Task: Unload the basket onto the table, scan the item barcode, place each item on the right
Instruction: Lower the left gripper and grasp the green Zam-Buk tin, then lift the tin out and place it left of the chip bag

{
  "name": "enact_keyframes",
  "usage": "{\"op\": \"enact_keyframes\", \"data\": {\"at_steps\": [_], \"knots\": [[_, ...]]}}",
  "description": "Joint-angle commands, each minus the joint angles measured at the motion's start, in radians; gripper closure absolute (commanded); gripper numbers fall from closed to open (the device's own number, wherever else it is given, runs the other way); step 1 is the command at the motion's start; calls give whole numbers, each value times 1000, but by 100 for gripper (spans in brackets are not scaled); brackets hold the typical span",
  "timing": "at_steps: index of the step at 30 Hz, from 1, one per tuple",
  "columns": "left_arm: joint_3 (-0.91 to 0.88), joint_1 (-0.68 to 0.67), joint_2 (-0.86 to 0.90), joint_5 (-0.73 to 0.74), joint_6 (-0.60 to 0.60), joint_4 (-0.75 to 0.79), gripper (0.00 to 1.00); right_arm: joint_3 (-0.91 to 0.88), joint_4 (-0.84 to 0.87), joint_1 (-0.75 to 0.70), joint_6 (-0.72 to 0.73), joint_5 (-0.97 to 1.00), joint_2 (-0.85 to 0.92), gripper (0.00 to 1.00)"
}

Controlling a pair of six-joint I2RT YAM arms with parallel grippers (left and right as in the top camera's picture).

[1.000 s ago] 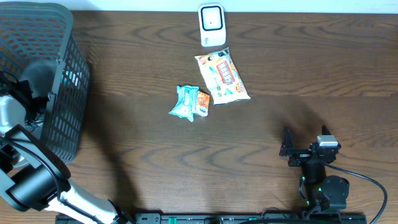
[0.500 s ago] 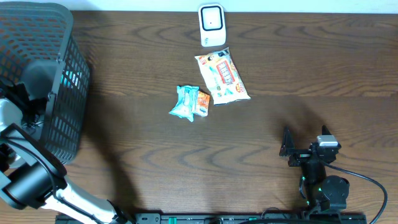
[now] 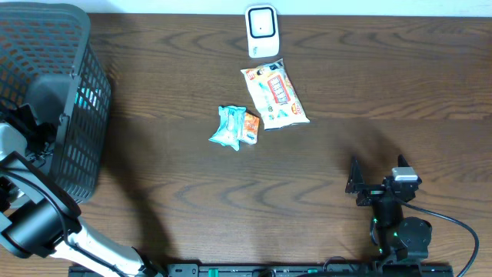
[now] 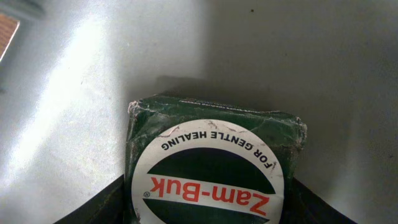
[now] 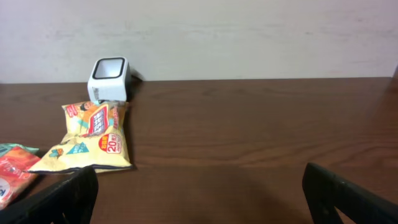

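Zam-Buk box, scuffed green cardboard, sits between the fingers of our left gripper; grip we cannot tell. Our right gripper gapes wide over wooden table.

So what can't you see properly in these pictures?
- Left wrist view: the Zam-Buk box is cut off by the bottom edge, and no barcode shows.
- Same view: whether the left gripper grips the box cannot be told.
- Overhead: the basket and the left arm hide that box.
- Right wrist view: the orange packet is cut off by the left edge.
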Motion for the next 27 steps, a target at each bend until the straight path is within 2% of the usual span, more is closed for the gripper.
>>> {"op": "enact_keyframes", "data": {"at_steps": [1, 10, 14, 18, 22, 24, 27], "knots": [[26, 1, -57, 0, -84, -3, 45, -1, -4, 8, 14, -6, -5, 1], [26, 1, -320, 29, -218, 56, 44, -1, -5, 9, 13, -6, -5, 1], [26, 1, -480, 191, -304, 120, 44, -1, -4, 9, 13, -6, -5, 1], [26, -21, -625, 373, -489, 284, 44, -1, -4, 9, 14, -6, -5, 1], [26, -101, -747, 462, -668, 472, 44, -1, -4, 9, 13, -6, -5, 1], [26, -169, -788, 492, -711, 513, 44, -1, -4, 9, 13, -6, -5, 1], [26, -309, -828, 520, -713, 501, 44, -1, -4, 8, 14, -6, -5, 1]]}}
